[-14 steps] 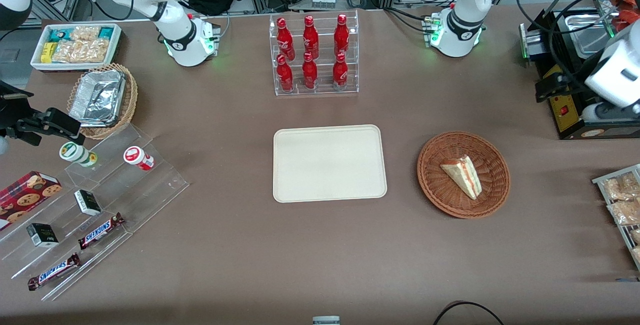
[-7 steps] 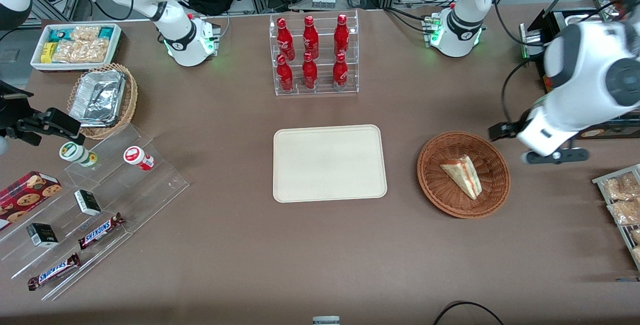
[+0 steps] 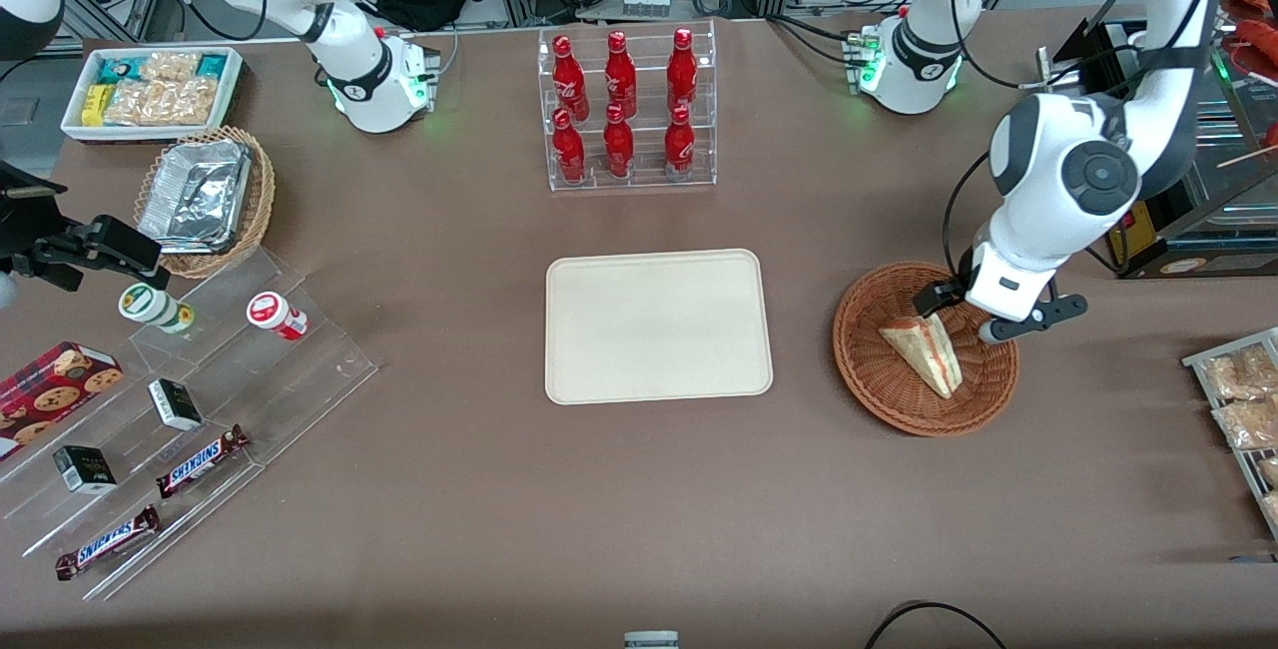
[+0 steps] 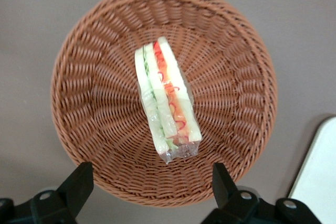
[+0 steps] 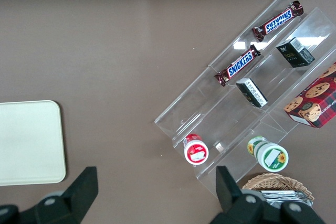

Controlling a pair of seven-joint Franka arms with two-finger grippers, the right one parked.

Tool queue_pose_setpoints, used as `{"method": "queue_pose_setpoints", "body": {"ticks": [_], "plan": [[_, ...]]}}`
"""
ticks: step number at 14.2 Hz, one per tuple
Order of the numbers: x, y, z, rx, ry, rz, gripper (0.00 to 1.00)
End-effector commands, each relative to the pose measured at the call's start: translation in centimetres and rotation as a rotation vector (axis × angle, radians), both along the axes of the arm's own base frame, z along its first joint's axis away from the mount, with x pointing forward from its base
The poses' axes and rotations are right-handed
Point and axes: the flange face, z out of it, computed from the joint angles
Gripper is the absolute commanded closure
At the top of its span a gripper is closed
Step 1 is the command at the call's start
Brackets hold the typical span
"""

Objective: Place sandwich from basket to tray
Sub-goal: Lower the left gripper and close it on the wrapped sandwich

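Note:
The sandwich point(image 3: 924, 349), a wrapped triangular wedge with white bread and red and green layers, lies in the round reddish-brown basket point(image 3: 861, 369). My left gripper point(image 3: 983, 311) hovers over the basket's rim farther from the front camera, just above the sandwich's wide end. In the left wrist view the sandwich point(image 4: 165, 103) rests mid-basket point(image 4: 73, 72), and the gripper point(image 4: 151, 186) is open wide with nothing between its black fingers point(image 4: 79, 184). The cream tray point(image 3: 659, 324) lies bare beside the basket, toward the parked arm's end; its corner point(image 4: 320, 177) shows in the wrist view.
A clear rack of red bottles point(image 3: 627, 110) stands farther from the front camera than the tray. A black machine point(image 3: 1148, 230) and a rack of snack packets point(image 3: 1243, 409) sit at the working arm's end. An acrylic stand with candy bars point(image 3: 200, 399) is at the parked arm's end.
The left arm has swung in from the working arm's end of the table and come down over the basket. Sandwich, basket and tray have not moved.

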Motion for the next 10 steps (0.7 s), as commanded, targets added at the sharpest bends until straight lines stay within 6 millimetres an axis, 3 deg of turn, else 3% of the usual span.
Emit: {"method": "queue_pose_setpoints", "body": {"ticks": [1,3,8,10], "plan": [[0.5,-0.9,-1.9,-0.023,-0.030,0.097,0.00],[0.8,-1.0,-3.6,-0.035,-0.037,0.174,0.00],[1.4,-1.0,-6.8,-0.044,-0.029,0.174,0.04],[2.1,-0.9,-7.3,-0.053,-0.037,0.181,0.46]]}}
